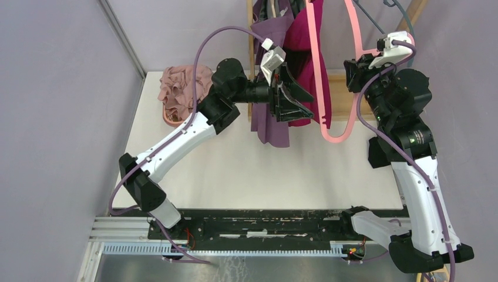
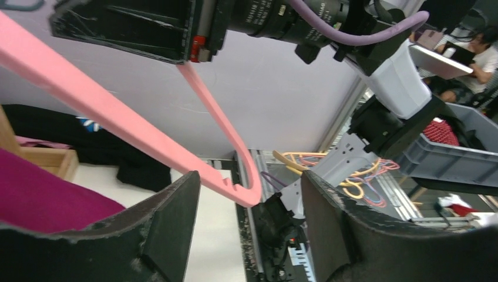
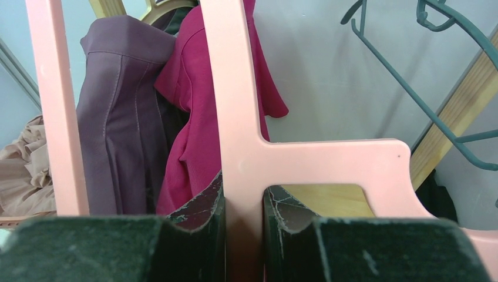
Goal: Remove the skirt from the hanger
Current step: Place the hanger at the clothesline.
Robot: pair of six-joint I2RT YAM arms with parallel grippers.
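My right gripper [image 3: 244,202]: clamped tight on a bar of the pink plastic hanger [image 3: 235,88].
My left gripper [image 2: 251,188]: spread wide, holding nothing, cloth just beside one finger.
Magenta fabric skirt [image 3: 191,129]: hangs against the hanger's long bar, behind it.
Purple seamed garment [image 3: 114,117]: hangs touching the skirt's left side.

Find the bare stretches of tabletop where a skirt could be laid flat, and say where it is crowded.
Bare: the tabletop middle, between left arm and right arm, from the purple skirt down to the near rail. Crowded: the far edge, with pink cloth, magenta skirt and pink hanger.
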